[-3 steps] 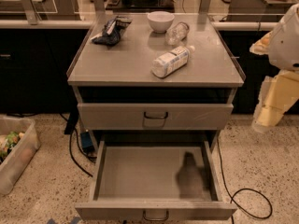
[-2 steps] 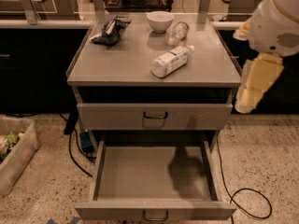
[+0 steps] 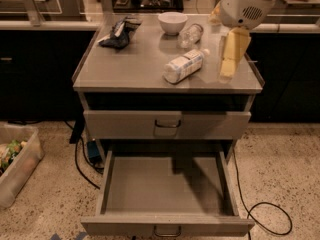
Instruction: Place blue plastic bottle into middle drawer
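The blue plastic bottle (image 3: 183,66) lies on its side on the grey cabinet top (image 3: 130,64), white cap pointing to the back right. The middle drawer (image 3: 165,186) is pulled wide open below, its flat floor bare, with a dark loop handle at the front. The drawer above it (image 3: 167,124) is shut. My gripper (image 3: 229,59), pale yellow, hangs from the white arm above the top's right side, a little to the right of the bottle and apart from it. It holds nothing.
A white bowl (image 3: 172,22), a bare clear bottle (image 3: 190,34) and a dark crumpled bag (image 3: 119,32) sit at the back of the top. A bin (image 3: 17,161) stands on the floor at left. A black cable (image 3: 265,219) loops at right.
The arm has swung left from beside the cabinet to over the top's right side, closer to the labelled bottle. Bottle and drawers have not moved.
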Robot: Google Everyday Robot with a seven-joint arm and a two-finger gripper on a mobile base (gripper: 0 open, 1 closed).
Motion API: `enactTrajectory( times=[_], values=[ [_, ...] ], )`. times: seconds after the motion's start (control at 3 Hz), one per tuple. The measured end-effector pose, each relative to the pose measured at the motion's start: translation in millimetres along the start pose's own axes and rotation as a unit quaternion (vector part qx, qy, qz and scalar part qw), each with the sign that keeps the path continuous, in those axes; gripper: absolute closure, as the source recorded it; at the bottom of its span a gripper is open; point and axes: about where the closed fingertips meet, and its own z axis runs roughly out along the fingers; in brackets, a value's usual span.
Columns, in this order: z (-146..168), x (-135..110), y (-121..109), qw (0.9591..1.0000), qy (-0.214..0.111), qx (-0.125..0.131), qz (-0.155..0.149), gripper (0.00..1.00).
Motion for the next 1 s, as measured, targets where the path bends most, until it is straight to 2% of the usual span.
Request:
enactTrajectory(
  times=[0.33, 0.67, 1.0],
  values=[
    [0, -6, -27, 0.9997, -0.021, 0.015, 0.002, 0.0],
    [3, -9, -33, 0.9994, -0.025, 0.024, 0.001, 0.0],
    [21, -13, -48, 0.9992, -0.029, 0.025, -0.006, 0.0]
  ],
)
